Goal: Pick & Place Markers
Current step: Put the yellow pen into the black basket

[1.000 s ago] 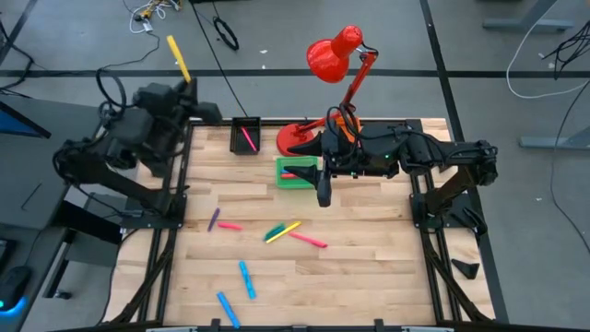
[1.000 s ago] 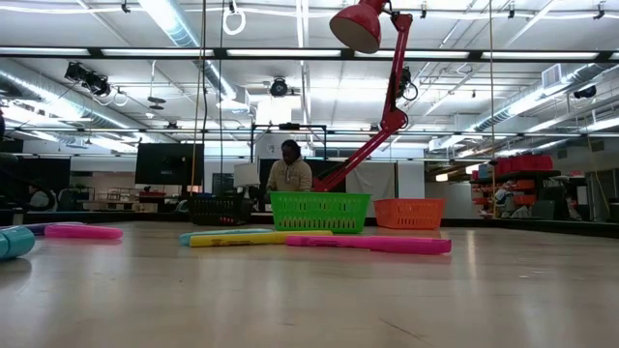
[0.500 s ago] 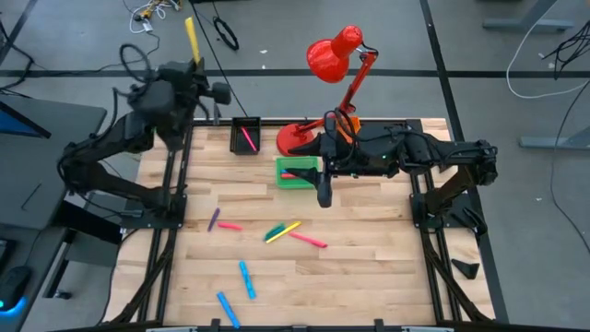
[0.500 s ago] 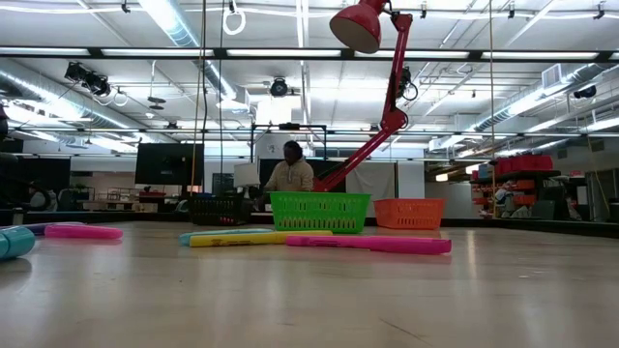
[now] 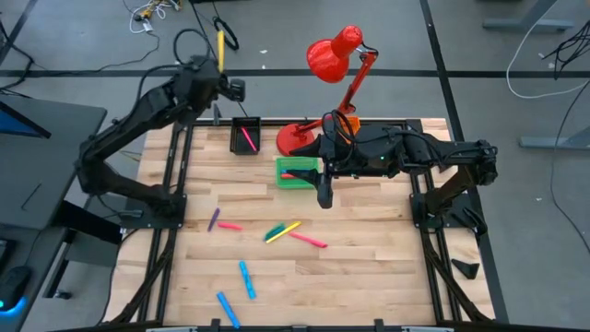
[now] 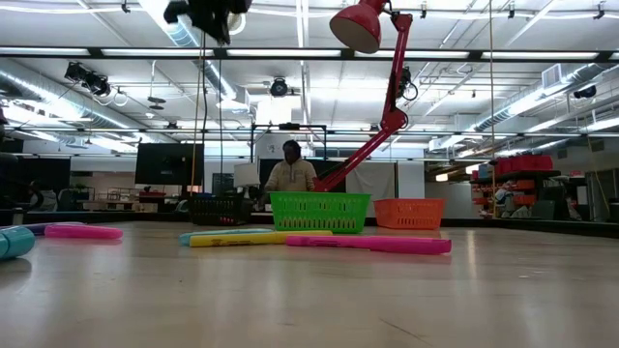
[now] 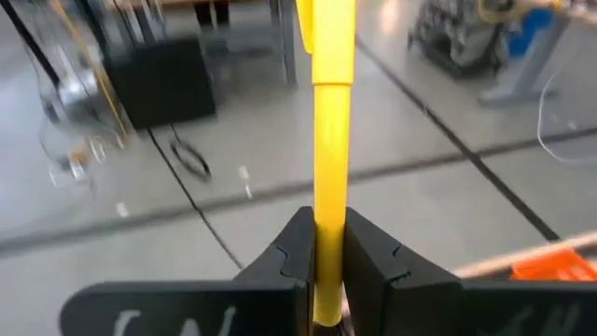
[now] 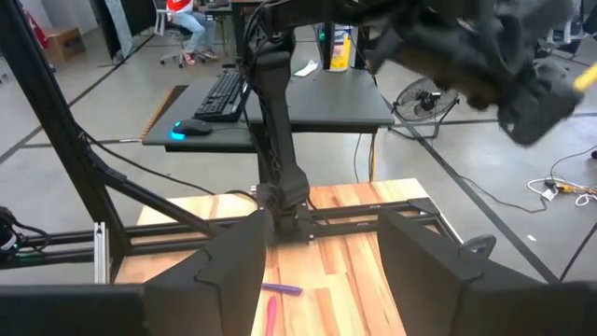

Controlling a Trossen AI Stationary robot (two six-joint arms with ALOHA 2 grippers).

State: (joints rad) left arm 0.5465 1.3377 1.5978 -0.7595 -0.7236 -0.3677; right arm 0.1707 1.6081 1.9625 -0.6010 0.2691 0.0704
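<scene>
The left pincer (image 5: 218,66) is clenching a yellow marker (image 5: 221,46) high above the rear left corner of the surface (image 5: 369,277), past its back edge; in the left wrist view the marker (image 7: 332,149), a smooth plastic stick with a stepped cap joint, is standing straight up between the two matte black fingers (image 7: 289,257), most of its length sticking out beyond them; no writing is showing on it. The right pincer (image 5: 324,195) is hanging high above the green bin (image 5: 297,171), its fingers (image 8: 229,261) spread apart and holding nothing. The other markers are lying loose on the pale wood-plank surface: a purple marker (image 5: 213,219) close beside a pink marker (image 5: 230,225), a green-and-yellow pair (image 5: 282,231), another pink one (image 5: 309,240), and two blue markers (image 5: 246,278) nearer the front. A pink marker (image 5: 248,139) is lying in the black bin (image 5: 245,123); the glossy red lamp (image 5: 334,53) is standing behind the green bin.
</scene>
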